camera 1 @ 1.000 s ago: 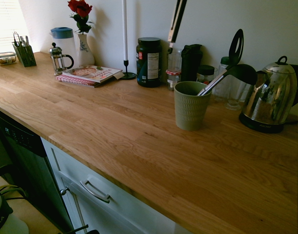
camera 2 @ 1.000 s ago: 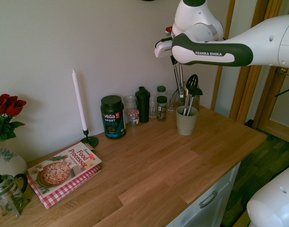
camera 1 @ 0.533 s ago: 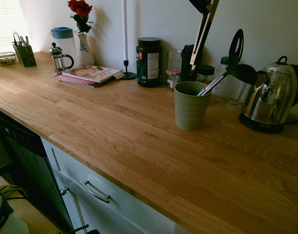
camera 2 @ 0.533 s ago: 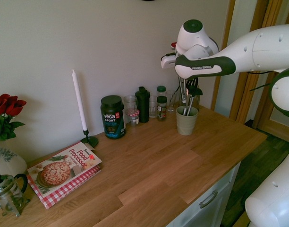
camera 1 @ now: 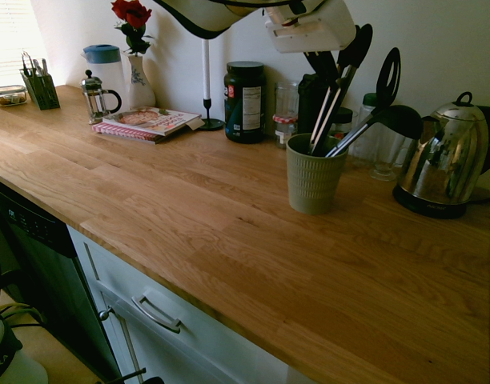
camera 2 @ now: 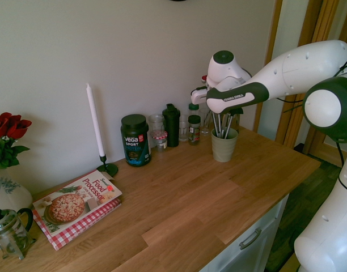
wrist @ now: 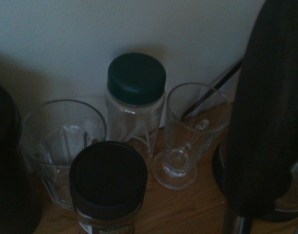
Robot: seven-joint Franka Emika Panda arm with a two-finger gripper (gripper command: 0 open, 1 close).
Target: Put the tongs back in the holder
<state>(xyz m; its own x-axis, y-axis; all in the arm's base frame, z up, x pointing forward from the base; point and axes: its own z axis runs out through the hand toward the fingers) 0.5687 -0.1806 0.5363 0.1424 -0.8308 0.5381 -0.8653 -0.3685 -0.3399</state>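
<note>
The sage-green ribbed holder (camera 1: 311,180) (camera 2: 224,146) stands on the wooden counter (camera 1: 229,232) near the back wall. The tongs (camera 1: 335,92) (camera 2: 219,123) slant down into it, lower ends inside the cup and a rounded black end sticking up to the right. My gripper (camera 1: 325,68) (camera 2: 221,113) hovers well above the holder's rim and looks shut on the tongs' black upper ends. A dark ribbed shape (wrist: 263,122) fills one side of the wrist view, seemingly the tongs' upper end.
A black ladle (camera 1: 397,118) and slotted spatula (camera 1: 388,76) also sit in the holder. A steel kettle (camera 1: 445,160) is beside it. Jars and glasses (wrist: 137,97) line the wall behind. A protein tub (camera 1: 245,100), candle (camera 1: 205,64) and cookbook (camera 1: 149,122) lie further left.
The arm has come down and towards the holder with the tongs. Their lower ends, earlier high above the counter, now sit inside the cup.
</note>
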